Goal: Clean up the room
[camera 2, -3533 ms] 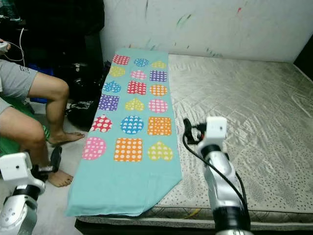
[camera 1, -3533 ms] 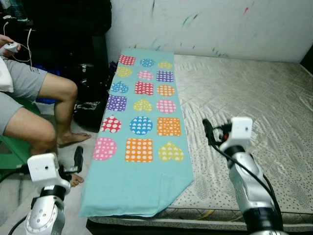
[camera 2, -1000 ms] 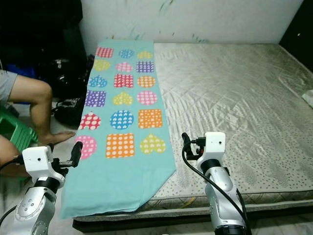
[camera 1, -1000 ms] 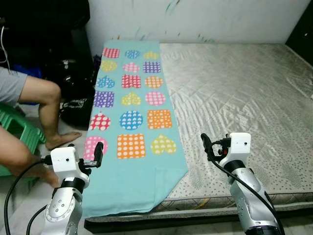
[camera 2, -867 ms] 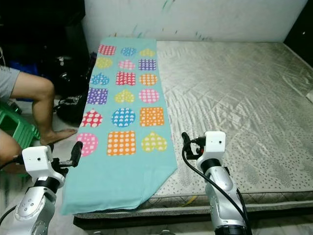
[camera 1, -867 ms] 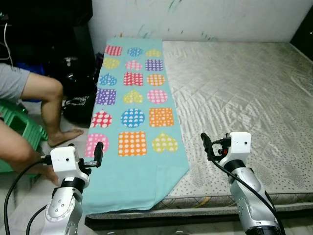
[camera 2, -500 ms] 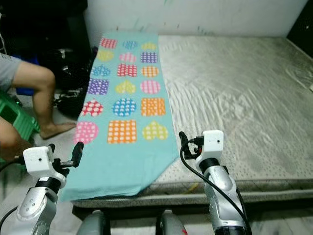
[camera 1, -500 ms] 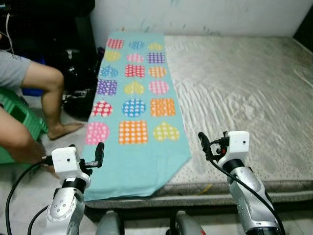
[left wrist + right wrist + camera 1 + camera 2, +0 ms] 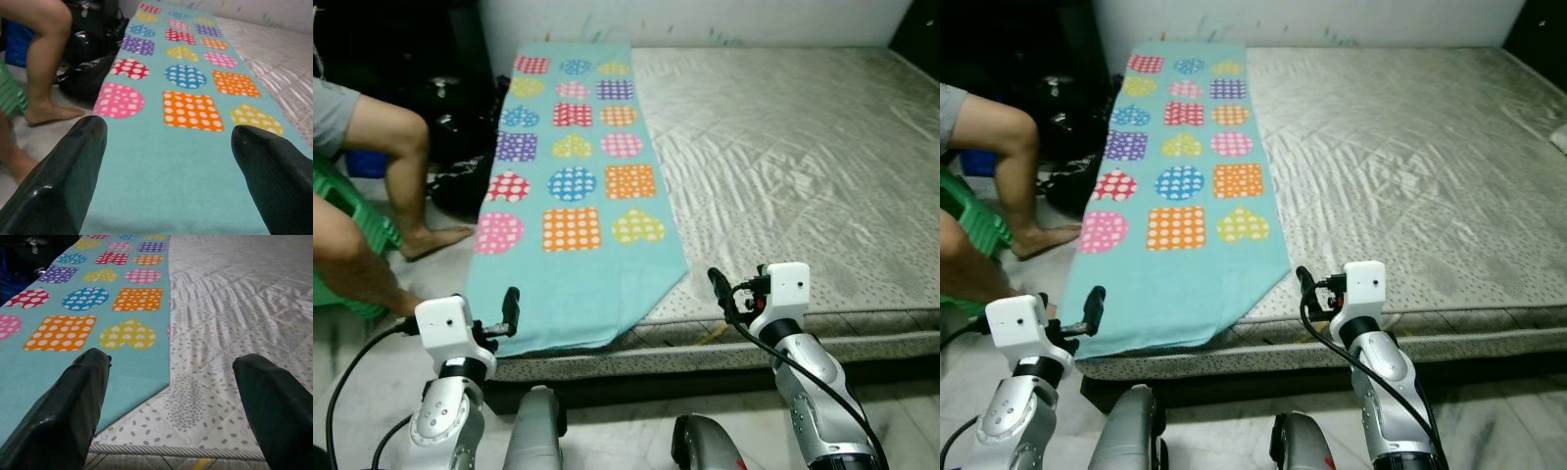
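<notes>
1. A turquoise blanket (image 9: 573, 186) with coloured dotted hearts, squares and circles lies flat along the robot's left side of the mattress (image 9: 803, 166). It runs from the wall end down to the near edge, where its hem drapes slightly over the side.
2. The near right corner of the blanket is folded under or cut slantwise, so the hem ends in a blunt point just ahead of the right gripper.
3. The left gripper (image 9: 510, 311) is held up in front of the bed's near edge, short of the blanket hem. Its fingers (image 9: 63, 181) are spread wide, with nothing between them.
4. The right gripper (image 9: 719, 290) hovers at the mattress edge, just beside the blanket's slanted corner. Its fingers (image 9: 73, 416) are also wide apart and empty.
5. A person's bare legs (image 9: 396, 166) are beside the bed on the robot's left, near dark bags (image 9: 460, 137) on the floor.
6. Handling, as I judge it: the blanket looks thin, light and limp. It will sag and bunch, not slide as a sheet.
7. The best hold is likely a pinch at the hanging hem or the two near corners, taking a fold of cloth rather than pressing down flat.
</notes>
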{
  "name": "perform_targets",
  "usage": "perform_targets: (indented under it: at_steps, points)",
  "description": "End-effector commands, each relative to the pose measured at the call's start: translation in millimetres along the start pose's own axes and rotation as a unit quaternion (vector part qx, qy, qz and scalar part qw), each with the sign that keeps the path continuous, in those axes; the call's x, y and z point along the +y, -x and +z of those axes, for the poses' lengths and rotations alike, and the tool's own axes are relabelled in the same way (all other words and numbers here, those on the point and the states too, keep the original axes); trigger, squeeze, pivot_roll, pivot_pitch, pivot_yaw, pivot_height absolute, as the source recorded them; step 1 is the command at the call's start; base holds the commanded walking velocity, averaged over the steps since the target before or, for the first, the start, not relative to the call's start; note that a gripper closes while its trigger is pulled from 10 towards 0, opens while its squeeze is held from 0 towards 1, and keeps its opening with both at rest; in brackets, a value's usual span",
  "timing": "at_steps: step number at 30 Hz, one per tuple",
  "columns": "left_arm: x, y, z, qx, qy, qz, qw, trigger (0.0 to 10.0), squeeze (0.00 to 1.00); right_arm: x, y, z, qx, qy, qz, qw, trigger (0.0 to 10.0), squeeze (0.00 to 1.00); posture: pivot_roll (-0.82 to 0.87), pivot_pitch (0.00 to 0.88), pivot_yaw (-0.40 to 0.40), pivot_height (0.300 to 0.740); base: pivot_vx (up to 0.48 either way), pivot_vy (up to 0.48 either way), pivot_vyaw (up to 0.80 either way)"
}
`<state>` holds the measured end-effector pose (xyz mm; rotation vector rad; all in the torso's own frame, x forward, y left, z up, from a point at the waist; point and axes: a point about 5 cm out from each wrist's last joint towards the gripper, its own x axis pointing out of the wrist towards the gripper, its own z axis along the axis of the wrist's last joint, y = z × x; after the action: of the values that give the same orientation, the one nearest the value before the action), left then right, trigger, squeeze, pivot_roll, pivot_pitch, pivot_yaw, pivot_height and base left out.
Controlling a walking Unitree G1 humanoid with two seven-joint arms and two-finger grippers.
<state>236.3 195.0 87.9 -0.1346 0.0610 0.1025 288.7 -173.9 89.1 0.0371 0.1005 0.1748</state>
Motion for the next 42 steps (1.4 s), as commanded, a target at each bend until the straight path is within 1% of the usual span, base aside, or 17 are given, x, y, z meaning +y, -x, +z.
perform_targets:
  at_steps: [1,3,4,5,9,17,19,28,35,42]
  points:
    - [-0.7,-1.7,4.7,-0.008,-0.002,0.002,1.0,10.0,0.0,-0.5,-0.1,4.1,-0.004,0.002,0.006,1.0,10.0,0.0,-0.03,0.14,-0.042,0.625,0.0,0.0,0.0]
    - [-0.7,-1.5,4.9,-0.008,-0.002,0.003,1.0,10.0,0.0,-0.5,0.1,3.5,-0.003,0.002,0.008,1.0,10.0,0.0,-0.03,0.14,-0.042,0.605,0.0,0.0,0.0]
    - [-0.7,-1.5,4.9,-0.008,-0.002,0.003,1.0,10.0,0.0,-0.5,0.1,3.5,-0.003,0.002,0.008,1.0,10.0,0.0,-0.03,0.14,-0.042,0.605,0.0,0.0,0.0]
    - [-0.5,-1.4,5.0,-0.007,-0.002,0.003,1.0,10.0,0.0,-0.1,0.2,3.7,-0.002,0.002,0.009,1.0,10.0,0.0,-0.03,0.144,-0.041,0.59,0.0,0.0,0.0]
    - [-0.5,-1.7,5.2,-0.007,-0.002,0.002,1.0,10.0,0.0,1.4,0.0,3.6,-0.003,0.001,0.013,1.0,10.0,0.0,-0.03,0.145,-0.04,0.571,0.0,0.0,0.0]
    - [-0.8,-2.9,5.4,-0.007,-0.001,0.003,1.0,10.0,0.0,1.8,-0.9,3.3,-0.002,-0.001,0.013,1.0,10.0,0.0,-0.03,0.142,-0.04,0.571,0.0,0.0,0.0]
    - [-0.8,-3.3,5.6,-0.007,-0.001,0.002,1.0,10.0,0.0,2.8,-1.2,4.2,-0.002,0.018,0.02,1.0,10.0,0.0,-0.03,0.142,-0.039,0.571,0.0,0.0,0.0]
    - [-1.7,-5.4,5.7,-0.009,-0.001,0.0,1.0,10.0,0.0,4.9,-2.5,4.6,-0.005,0.015,0.025,1.0,10.0,0.0,-0.03,0.129,-0.04,0.571,0.0,0.0,0.76]
    - [-3.4,-6.4,6.2,-0.011,0.003,-0.005,1.0,10.0,0.0,4.3,-3.8,5.0,-0.007,0.01,0.023,1.0,10.0,0.0,-0.03,0.121,-0.039,0.571,0.0,0.0,0.0]
    - [-5.3,-7.2,6.7,-0.012,0.01,-0.015,1.0,10.0,0.0,4.7,-4.6,4.9,-0.008,0.015,0.025,1.0,10.0,0.0,-0.03,0.118,-0.038,0.571,0.0,0.0,0.0]
